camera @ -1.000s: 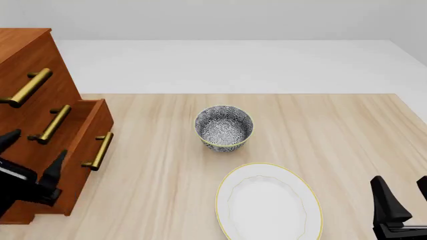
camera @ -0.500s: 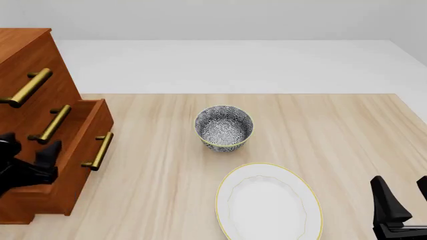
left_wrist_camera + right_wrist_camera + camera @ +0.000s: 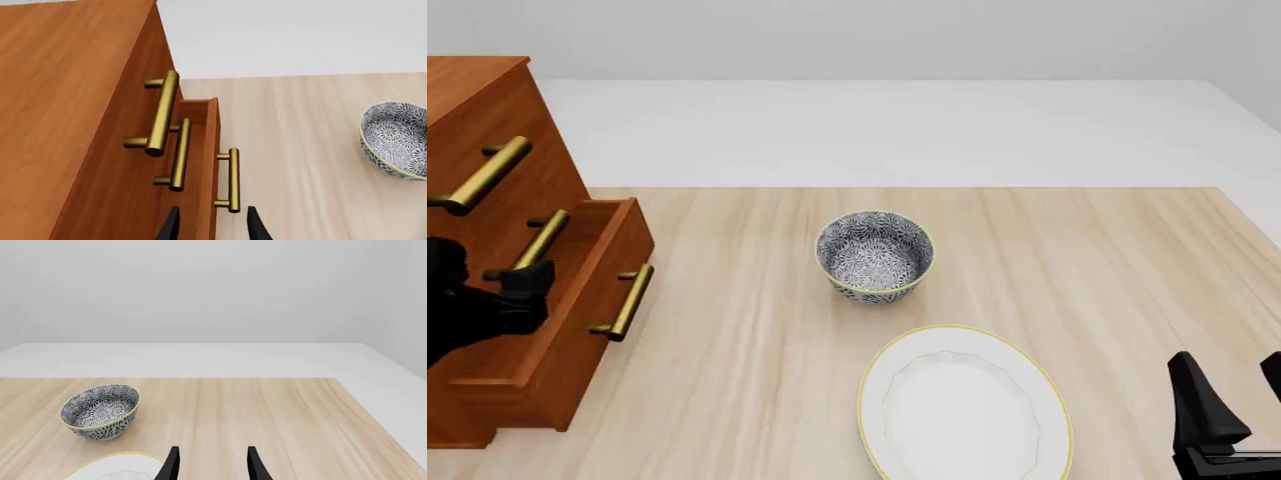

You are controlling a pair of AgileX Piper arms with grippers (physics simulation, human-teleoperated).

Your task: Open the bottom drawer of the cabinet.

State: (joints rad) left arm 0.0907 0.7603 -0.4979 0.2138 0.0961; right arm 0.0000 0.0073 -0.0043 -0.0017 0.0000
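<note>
The cabinet (image 3: 487,110) stands at the table's left edge, with three brass bar handles. Its bottom drawer (image 3: 585,330) stands partly pulled out, its handle (image 3: 627,300) facing right. My left gripper (image 3: 518,288) hovers over the open drawer, behind its front panel. In the left wrist view the cabinet (image 3: 67,100) fills one side. The bottom drawer's front edge (image 3: 213,135) and handle (image 3: 233,180) lie just beyond my open left gripper (image 3: 212,229), which holds nothing. My right gripper (image 3: 1234,415) is open and empty at the near right; it also shows in the right wrist view (image 3: 212,465).
A patterned bowl (image 3: 874,254) sits mid-table; it also shows in the left wrist view (image 3: 395,139) and the right wrist view (image 3: 100,411). A white plate with a yellow rim (image 3: 964,415) lies near the front, right of centre, between the two grippers.
My left gripper has risen and moved farther along the cabinet, from beside the drawer's near end to over the drawer. The drawer, bowl, plate and right arm have not moved.
</note>
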